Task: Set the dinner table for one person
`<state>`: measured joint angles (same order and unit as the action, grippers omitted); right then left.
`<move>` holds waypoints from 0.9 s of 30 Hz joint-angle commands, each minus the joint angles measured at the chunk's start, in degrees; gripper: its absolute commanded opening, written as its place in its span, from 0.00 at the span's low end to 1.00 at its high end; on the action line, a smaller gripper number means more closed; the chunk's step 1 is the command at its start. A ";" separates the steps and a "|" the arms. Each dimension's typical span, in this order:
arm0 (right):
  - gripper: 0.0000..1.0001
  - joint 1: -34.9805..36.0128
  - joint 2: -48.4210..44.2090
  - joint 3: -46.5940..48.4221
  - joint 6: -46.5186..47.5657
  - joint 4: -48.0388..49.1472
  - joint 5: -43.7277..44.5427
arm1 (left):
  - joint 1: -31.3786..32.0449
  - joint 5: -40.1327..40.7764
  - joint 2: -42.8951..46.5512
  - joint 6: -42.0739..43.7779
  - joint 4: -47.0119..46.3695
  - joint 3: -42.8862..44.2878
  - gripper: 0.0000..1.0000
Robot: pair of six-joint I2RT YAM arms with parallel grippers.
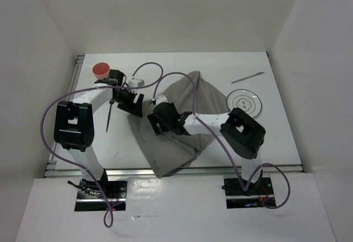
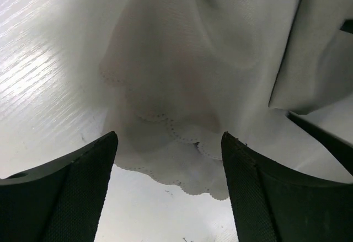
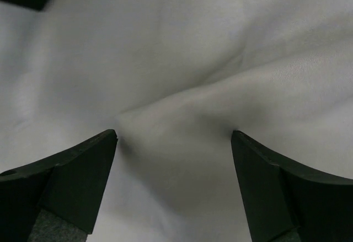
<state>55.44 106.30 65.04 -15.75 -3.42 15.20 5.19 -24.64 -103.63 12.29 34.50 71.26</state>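
Note:
The white dinner table (image 1: 265, 137) carries a crumpled grey cloth mat (image 1: 182, 115) in its middle. My left gripper (image 1: 134, 104) is open at the mat's upper left corner. In the left wrist view its jaws (image 2: 168, 137) stand wide apart over the mat's scalloped edge (image 2: 182, 165) and bare table (image 2: 44, 87). My right gripper (image 1: 156, 121) is open over the mat's left part. In the right wrist view its jaws (image 3: 174, 134) straddle a raised fold of the cloth (image 3: 182, 104). Neither gripper holds anything.
A red cup (image 1: 101, 69) stands at the far left. A thin dark utensil (image 1: 109, 115) lies left of the mat. A white patterned plate (image 1: 244, 101) sits at the right, with a thin pale utensil (image 1: 248, 77) behind it. Silver rails (image 1: 74, 87) run along the left and front edges.

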 commanded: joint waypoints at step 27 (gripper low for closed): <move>0.04 -29.82 -32.82 -10.09 -8.77 -14.77 -4.03 | 2.98 18.85 -5.17 -0.17 3.28 11.18 0.00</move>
<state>30.52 75.05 59.29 -23.09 -14.13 14.26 7.05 -6.39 -108.27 11.81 35.66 81.01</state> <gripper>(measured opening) 0.040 0.001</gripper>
